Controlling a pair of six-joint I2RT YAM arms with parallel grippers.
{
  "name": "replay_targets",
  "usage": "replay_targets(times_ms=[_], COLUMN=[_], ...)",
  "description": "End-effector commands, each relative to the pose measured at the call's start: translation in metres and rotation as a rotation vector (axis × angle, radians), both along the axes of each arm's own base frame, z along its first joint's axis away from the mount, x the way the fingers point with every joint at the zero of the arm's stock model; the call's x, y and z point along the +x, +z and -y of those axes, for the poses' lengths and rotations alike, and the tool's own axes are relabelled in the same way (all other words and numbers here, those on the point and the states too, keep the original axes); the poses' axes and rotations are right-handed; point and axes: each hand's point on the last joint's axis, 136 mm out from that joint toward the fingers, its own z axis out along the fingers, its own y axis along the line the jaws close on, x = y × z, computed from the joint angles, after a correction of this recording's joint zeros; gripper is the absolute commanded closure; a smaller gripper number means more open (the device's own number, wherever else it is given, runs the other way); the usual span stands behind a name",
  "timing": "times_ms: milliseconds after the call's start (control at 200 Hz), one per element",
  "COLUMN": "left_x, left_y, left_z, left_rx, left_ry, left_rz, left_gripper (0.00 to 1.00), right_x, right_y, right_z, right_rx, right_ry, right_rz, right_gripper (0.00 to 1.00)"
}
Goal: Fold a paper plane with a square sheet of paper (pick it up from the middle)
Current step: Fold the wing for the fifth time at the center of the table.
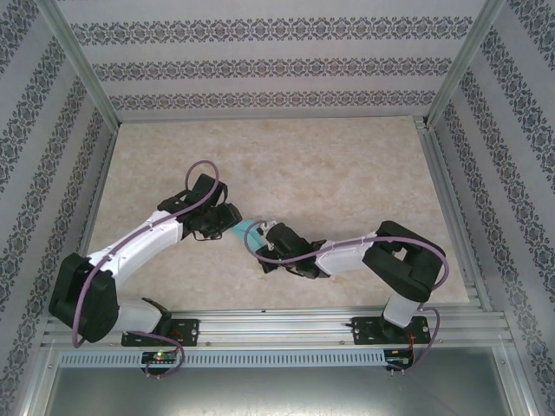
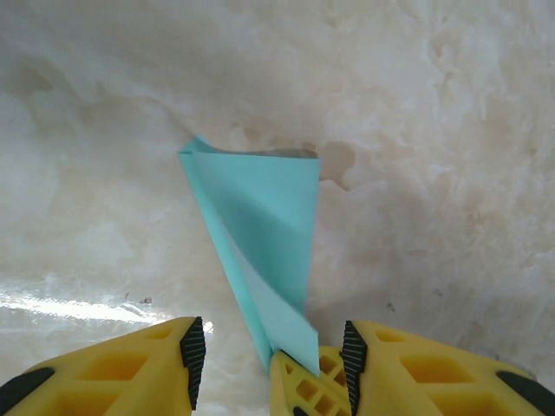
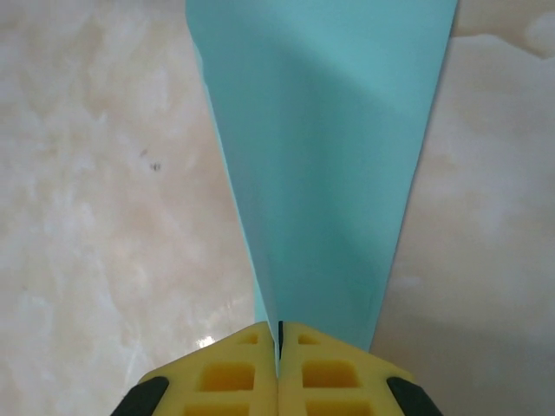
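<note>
Right end effector (image 3: 279, 347) tight on paper plane (image 3: 329, 156), perhaps its nose.

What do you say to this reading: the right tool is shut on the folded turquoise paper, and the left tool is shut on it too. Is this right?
Not quite. The right tool is shut on the paper, as you say, but the left tool is open, not shut on it. The left wrist view shows its pads standing well apart.
</note>
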Motion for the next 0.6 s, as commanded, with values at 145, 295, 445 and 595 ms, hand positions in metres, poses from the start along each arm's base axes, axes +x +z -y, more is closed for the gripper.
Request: replay_targets(times_ms=[145,295,445,595], left_x=[-0.017,-0.021,-0.023,-0.022], left_y=[-0.015,-0.022,-0.027,-0.027], left_z=[-0.008,-0.004,0.000,0.013], left_rx=[0.009,-0.019,-0.040,-0.112], left_ry=[-0.031,-0.043,-0.053,-0.084], left_rz=[-0.022,-0.031,-0.043,-0.030], left_gripper=[0.56,0.59,0.60,0.63], right_x=[-0.002,-0.003,-0.003,-0.004], right_y=[-0.007,-0.012,-0.023,-0.031], right_z=[-0.005,-0.002,0.003,0.005], right_rx=[0.184,0.162,0.123,0.104], right_ry=[-0.051,-0.064,-0.094,-0.120], right_rz=[-0.227,-0.248,-0.270,-0.314], right_gripper=[0.95,0.93,0.92,0.92])
